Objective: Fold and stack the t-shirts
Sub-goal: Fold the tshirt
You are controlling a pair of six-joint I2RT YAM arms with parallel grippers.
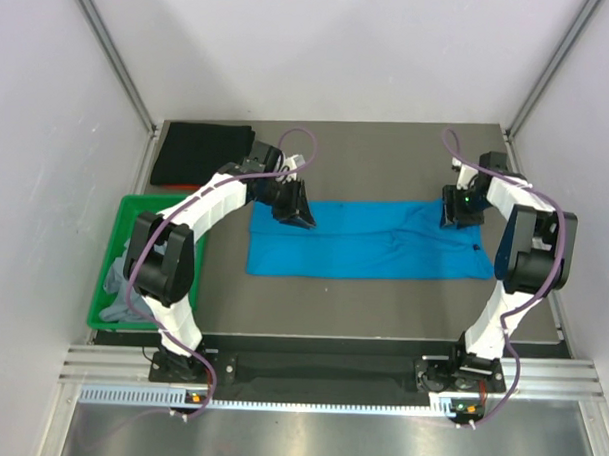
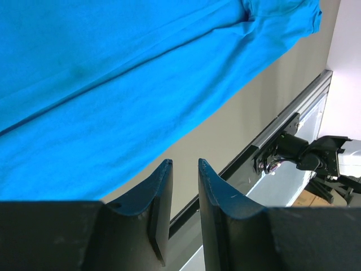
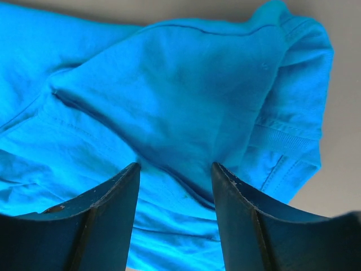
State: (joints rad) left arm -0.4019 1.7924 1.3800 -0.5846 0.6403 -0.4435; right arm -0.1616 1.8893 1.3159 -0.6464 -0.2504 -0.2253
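**Inspector:** Where is the bright blue cloth t-shirt (image 1: 369,242) found?

**Recorder:** It is laid flat across the middle of the dark grey table top (image 1: 362,310), folded lengthwise into a long band running left to right. Bunched folds with stitched hems are noted at its right end. The rest is seen lying smooth.

**Inspector:** And the other garments?

**Recorder:** The black cloth t-shirt (image 1: 202,152), folded into a rectangle, is located at the far left corner of the table, well apart from the blue band. The grey cloth t-shirt (image 1: 118,282) is seen crumpled inside the green plastic bin (image 1: 145,199), which is stood at the table's left edge.

**Inspector:** How are the arms placed?

**Recorder:** The left gripper (image 1: 297,214) is positioned at the far left corner of the blue band. Its jaws are held a narrow gap apart and nothing is caught between them. In its own wrist view the tips are shown against bare table, just beside the cloth's edge. The right gripper (image 1: 461,207) is positioned over the far right end of the band. Its jaws are spread wide, the blue folds are seen below and between them, and nothing is pinched. Whether its tips are touching the cloth cannot be told.
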